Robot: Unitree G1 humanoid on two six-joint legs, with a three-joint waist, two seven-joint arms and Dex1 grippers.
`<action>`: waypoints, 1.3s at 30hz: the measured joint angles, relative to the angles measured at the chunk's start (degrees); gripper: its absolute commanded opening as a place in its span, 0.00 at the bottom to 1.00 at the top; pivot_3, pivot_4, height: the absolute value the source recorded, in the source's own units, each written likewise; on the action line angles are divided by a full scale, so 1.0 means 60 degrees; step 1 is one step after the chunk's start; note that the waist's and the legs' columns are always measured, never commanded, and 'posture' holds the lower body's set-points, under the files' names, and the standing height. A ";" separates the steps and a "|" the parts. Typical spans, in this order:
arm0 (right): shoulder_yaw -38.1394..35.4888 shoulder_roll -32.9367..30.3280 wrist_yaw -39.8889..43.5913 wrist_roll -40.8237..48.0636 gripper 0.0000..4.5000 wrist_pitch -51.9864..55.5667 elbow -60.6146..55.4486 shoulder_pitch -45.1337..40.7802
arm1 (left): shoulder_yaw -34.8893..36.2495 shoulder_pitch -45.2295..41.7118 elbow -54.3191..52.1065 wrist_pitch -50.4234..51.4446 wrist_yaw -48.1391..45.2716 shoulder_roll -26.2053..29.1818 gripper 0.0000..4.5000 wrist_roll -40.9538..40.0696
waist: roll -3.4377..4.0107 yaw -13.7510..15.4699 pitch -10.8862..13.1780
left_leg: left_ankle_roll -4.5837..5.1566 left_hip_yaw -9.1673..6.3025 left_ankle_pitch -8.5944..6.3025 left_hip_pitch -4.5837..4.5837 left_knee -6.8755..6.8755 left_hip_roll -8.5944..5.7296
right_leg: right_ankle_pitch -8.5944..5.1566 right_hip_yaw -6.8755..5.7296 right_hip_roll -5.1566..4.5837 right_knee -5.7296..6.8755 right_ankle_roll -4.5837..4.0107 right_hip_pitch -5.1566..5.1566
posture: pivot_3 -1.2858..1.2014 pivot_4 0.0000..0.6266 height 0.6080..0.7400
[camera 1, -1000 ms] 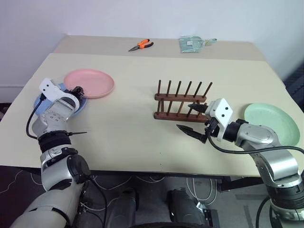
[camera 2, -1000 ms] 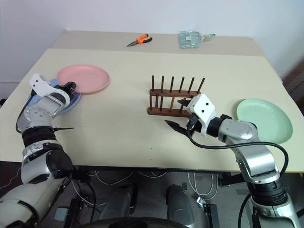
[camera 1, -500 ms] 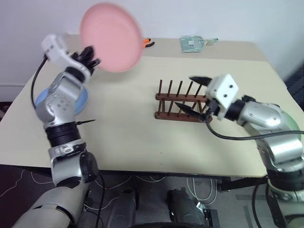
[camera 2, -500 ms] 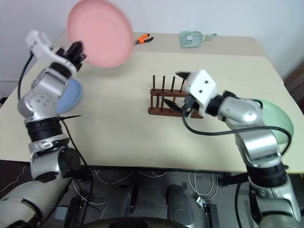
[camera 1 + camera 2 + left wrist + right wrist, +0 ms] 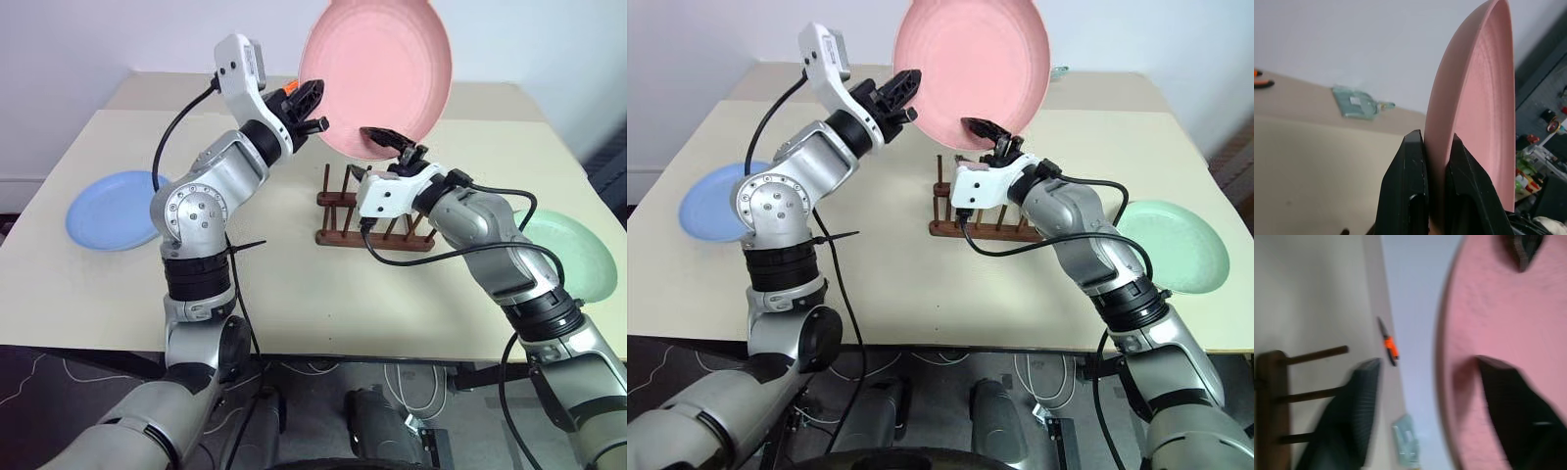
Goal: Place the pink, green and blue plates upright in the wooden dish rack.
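The pink plate [image 5: 375,78] is held up in the air above the wooden dish rack [image 5: 372,210], nearly on edge. It is judged light and stiff, probably plastic, with a smooth rim that could slip; the rim is the natural place to be gripped. The left gripper [image 5: 312,106] is closed on its left rim. The right gripper [image 5: 390,143] is at the lower rim, jaws apart on either side of it, not yet clamped. The blue plate [image 5: 110,210] and green plate [image 5: 578,254] lie flat on the surface [image 5: 294,294], well apart.
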 measured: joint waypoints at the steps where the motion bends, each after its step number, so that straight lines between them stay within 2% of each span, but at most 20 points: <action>1: -0.0013 0.0002 -0.0121 -0.0135 0.20 -0.0063 0.0052 0.0042 | -0.0007 0.0031 0.0001 0.0083 -0.0001 0.0049 0.00 0.0000 | 0.0000 -0.0001 0.0000 | 0.0000 0.0000 0.0000 0.0000 0.0000 0.0000 | 0.0000 0.0000 0.0000 0.0000 0.0000 0.0000 | 0.52 0.24 0.94; 3: -0.0025 0.0000 -0.0346 -0.0447 0.01 -0.0271 0.0095 0.0112 | 0.0095 0.0066 0.0004 0.0152 0.0013 0.0040 0.18 -0.0076 | 0.0000 -0.0005 0.0000 | 0.0000 0.0000 0.0000 0.0000 0.0000 0.0000 | 0.0000 0.0000 0.0000 0.0000 0.0000 0.0000 | 0.52 0.24 0.94; 4: -0.0024 0.0003 -0.0468 -0.0615 0.00 -0.0385 0.0091 0.0142 | 0.0195 0.0065 0.0004 0.0194 0.0016 -0.0003 0.26 -0.0203 | 0.0000 -0.0007 0.0000 | 0.0000 0.0000 0.0000 0.0000 -0.0001 0.0000 | 0.0000 0.0000 0.0000 0.0000 0.0000 0.0000 | 0.52 0.24 0.94; 10: -0.0169 0.0039 -0.0772 -0.1227 0.00 -0.0367 0.0226 0.0237 | 0.0569 -0.0014 0.0073 -0.0028 0.0363 -0.0590 0.96 -0.0811 | -0.0002 0.0018 0.0001 | -0.0001 -0.0002 0.0001 0.0000 0.0001 -0.0002 | 0.0000 -0.0001 0.0000 -0.0007 -0.0001 0.0007 | 0.52 0.24 0.94; 12: -0.0308 0.0040 -0.0760 -0.1245 0.00 -0.0353 0.0225 0.0411 | 0.0765 -0.0169 0.0172 -0.0555 0.0578 -0.0516 0.98 -0.0711 | -0.0002 0.0002 0.0001 | -0.0001 0.0000 0.0001 0.0002 0.0001 -0.0001 | 0.0000 0.0000 0.0000 -0.0006 -0.0001 0.0007 | 0.52 0.24 0.94; 13: -0.0577 0.0138 -0.0683 -0.0939 0.00 -0.0238 0.0172 0.0612 | 0.0591 -0.0216 0.0359 -0.1075 0.0550 -0.0196 0.98 -0.0278 | -0.0002 -0.0005 0.0001 | -0.0001 -0.0001 0.0001 0.0005 -0.0003 -0.0001 | 0.0000 -0.0001 0.0002 -0.0004 -0.0002 0.0007 | 0.52 0.24 0.94; 17: -0.3026 0.0912 0.0077 0.2326 0.00 0.0900 -0.0923 0.1952 | -0.0573 0.0692 0.1341 -0.4005 -0.1060 0.3113 0.98 0.2737 | 0.0024 -0.0144 0.0008 | 0.0000 0.0013 0.0001 0.0023 -0.0032 0.0014 | -0.0001 0.0029 0.0026 0.0004 -0.0007 0.0001 | 0.52 0.24 0.94; 19: -0.4262 0.1075 0.0508 0.4034 0.00 0.1720 -0.1376 0.2197 | -0.0959 0.1445 0.1772 -0.5144 -0.2020 0.3988 0.98 0.3742 | 0.0028 -0.0065 0.0012 | 0.0001 0.0012 0.0000 0.0018 -0.0028 0.0012 | 0.0000 0.0029 0.0023 -0.0007 -0.0008 0.0008 | 0.52 0.24 0.94; 22: -0.5953 0.1826 0.0977 0.8114 0.00 0.4134 -0.3135 0.2319 | -0.2146 0.3125 0.2017 -0.6408 -0.4407 0.4363 0.98 0.4257 | 0.0048 0.0060 0.0010 | 0.0004 -0.0005 -0.0002 0.0016 -0.0022 0.0015 | -0.0007 0.0015 0.0003 -0.0032 -0.0021 0.0037 | 0.52 0.24 0.94; 26: -0.7018 0.1708 0.1045 1.1810 0.00 0.6513 -0.4427 0.2970 | -0.2935 0.4537 0.1649 -0.6013 -0.6770 0.4430 0.98 0.3528 | 0.0046 0.0013 0.0020 | 0.0008 -0.0024 -0.0003 -0.0040 -0.0020 0.0040 | -0.0004 -0.0011 -0.0019 -0.0089 -0.0073 0.0006 | 0.52 0.24 0.94; 30: -0.7167 0.1590 0.0700 1.3053 0.00 0.7422 -0.4596 0.3336 | -0.3091 0.4790 0.0351 -0.5590 -0.8082 0.5057 0.98 0.3141 | 0.0110 -0.0021 0.0011 | 0.0008 -0.0005 -0.0003 -0.0043 -0.0021 0.0040 | -0.0003 -0.0009 -0.0027 -0.0090 -0.0080 -0.0003 | 0.52 0.24 0.94; 39: -0.7132 0.1520 0.0372 1.3418 0.00 0.7533 -0.4195 0.3715 | -0.3219 0.5271 -0.0471 -0.4903 -0.8745 0.5059 0.98 0.2947 | 0.0130 0.0001 0.0015 | 0.0011 0.0006 -0.0001 -0.0047 -0.0011 0.0022 | -0.0002 -0.0010 -0.0021 -0.0094 -0.0074 -0.0001 | 0.52 0.24 0.94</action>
